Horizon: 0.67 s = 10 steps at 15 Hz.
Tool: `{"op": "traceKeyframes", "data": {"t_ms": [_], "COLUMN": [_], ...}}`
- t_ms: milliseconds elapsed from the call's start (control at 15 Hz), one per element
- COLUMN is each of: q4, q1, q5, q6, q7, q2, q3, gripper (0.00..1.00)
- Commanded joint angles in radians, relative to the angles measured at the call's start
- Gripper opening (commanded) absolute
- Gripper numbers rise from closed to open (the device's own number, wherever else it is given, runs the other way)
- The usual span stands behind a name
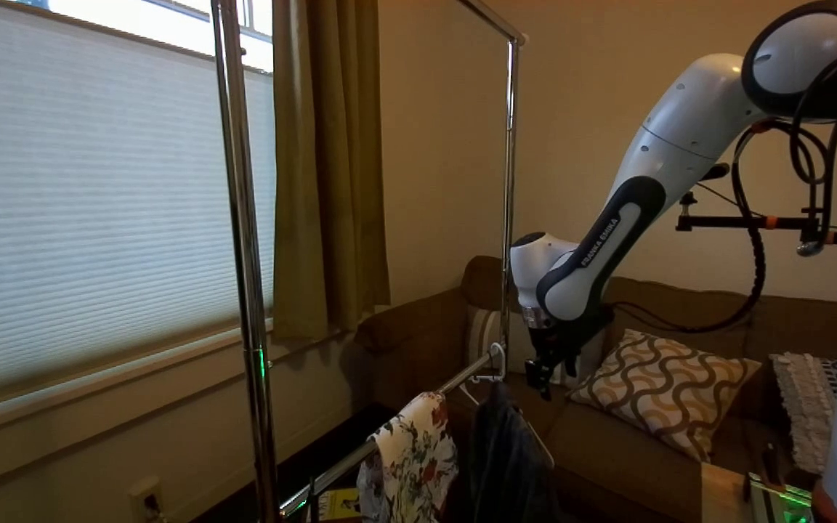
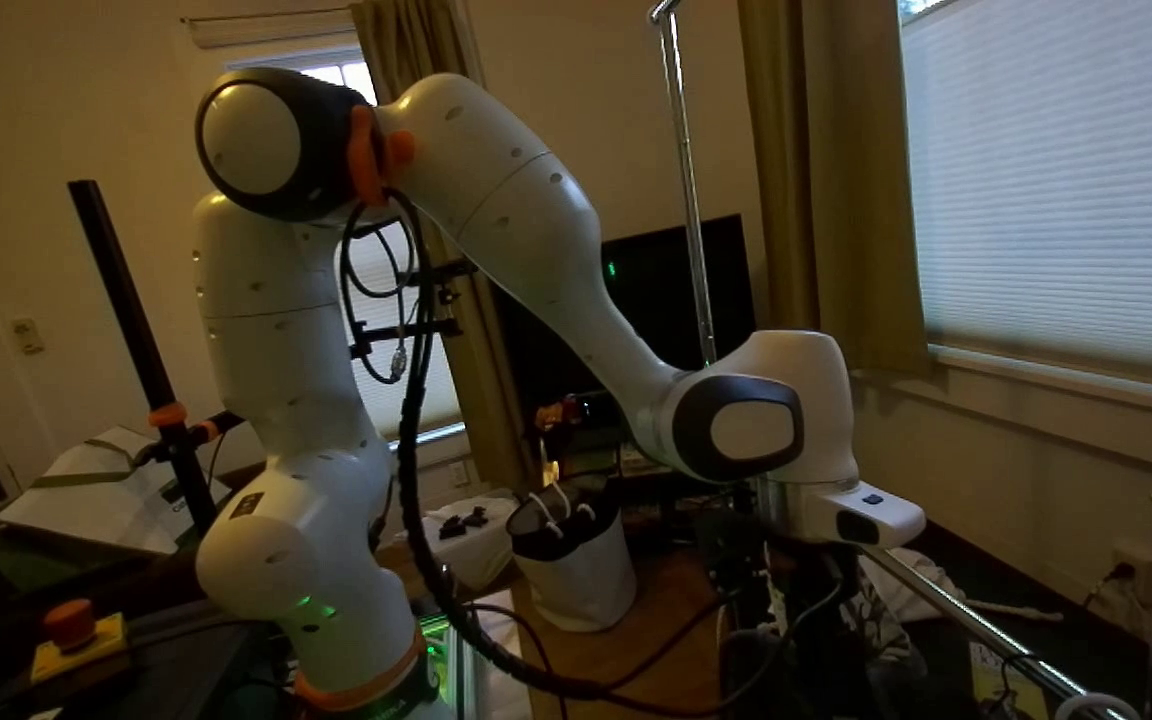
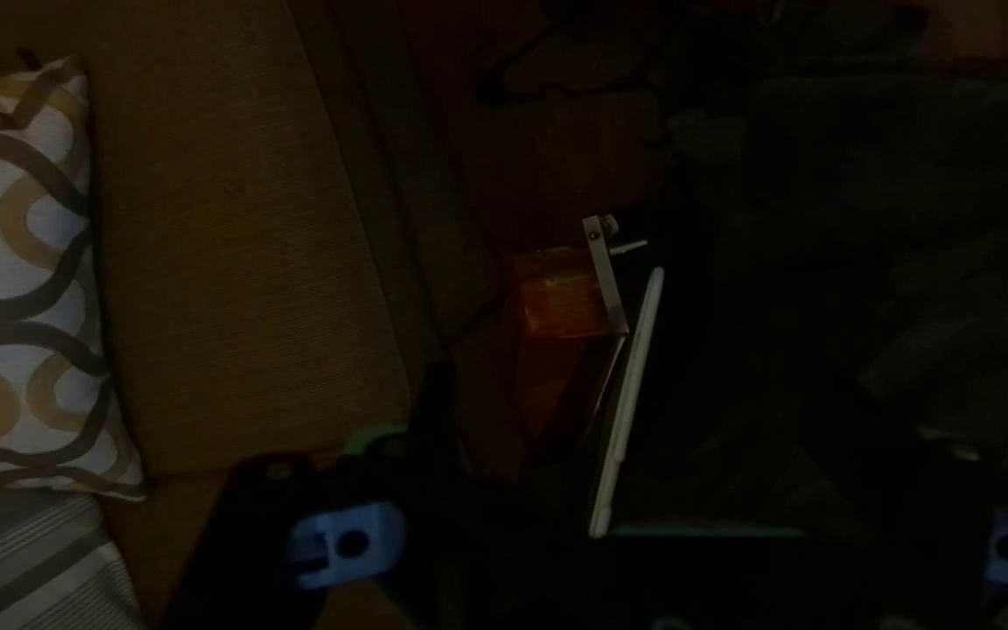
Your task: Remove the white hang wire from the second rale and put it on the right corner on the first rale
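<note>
Removal and rehanging remain: in an exterior view the white hang wire [image 1: 503,363] hooks over the second rale [image 1: 462,375], near the claw [image 1: 551,374], the first rale [image 1: 492,18] above. In an exterior view its hook [image 2: 1096,701] shows. Wrist view, dim: claw seemingly spread, unladen.

Brown wooden surface [image 2: 671,600] and dark floor [image 2: 986,578], with items resting on each.
In an exterior view, a cloth bag [image 2: 581,580], pale with a dark upper band and light cord handles, stands upright on the wooden surface; whether this is tabletop or floor cannot be told. Partly behind it sits a white bundle [image 2: 481,555] topped with small black objects [image 2: 463,522]; its base is unclear. On the dark floor, well apart from the bag, lies a pale, cloth-like heap [image 2: 911,588], partly hidden, with a pale strip [image 2: 1021,608] running out from it.
</note>
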Motion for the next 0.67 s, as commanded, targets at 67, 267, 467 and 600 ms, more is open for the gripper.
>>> {"op": "traceKeyframes", "data": {"t_ms": [67, 267, 467, 600], "q4": [0.000, 0.003, 0.013, 0.014], "q1": [0.006, 0.009, 0.001, 0.001], "q5": [-0.025, -0.193, -0.357, -0.491], "q6": [0.001, 0.012, 0.047, 0.070], "q7": [0.032, 0.193, 0.433, 0.583], "q2": [-0.004, 0.002, 0.021, 0.039], "q3": [-0.012, -0.042, -0.073, -0.083], "gripper": [1.00, 1.00, 1.00, 1.00]}}
